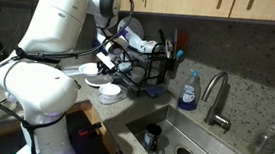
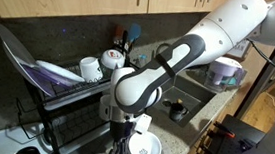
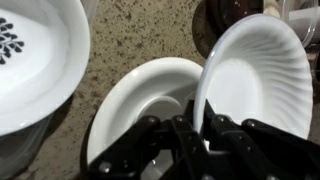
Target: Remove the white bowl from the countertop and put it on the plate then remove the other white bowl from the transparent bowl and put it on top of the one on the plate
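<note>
Gripper: the black two-finger gripper (image 3: 197,112) is clamped on the rim of a small round ribbed white bowl (image 3: 255,75), which hangs steeply tilted with its inside facing the wrist camera.
Beneath: a round plain white dish (image 3: 135,95) lies on the speckled stone countertop (image 3: 130,30). I take it for the plate, but I cannot tell whether another bowl already sits in it.
Neighbour: a wider bowl with a dark leaf print (image 3: 30,45) stands just beside that dish.
Step, as I read it: the bowl is being carried to the dish for setting down.
Risk, grip: the pinch is on a thin, smooth rim, so the bowl could pivot or slide out and strike the dish.
Risk, release: let go while this tilted, it would land on its edge and roll onto the countertop.
Risk, neighbour: a sideways swing could knock the printed bowl.
</note>
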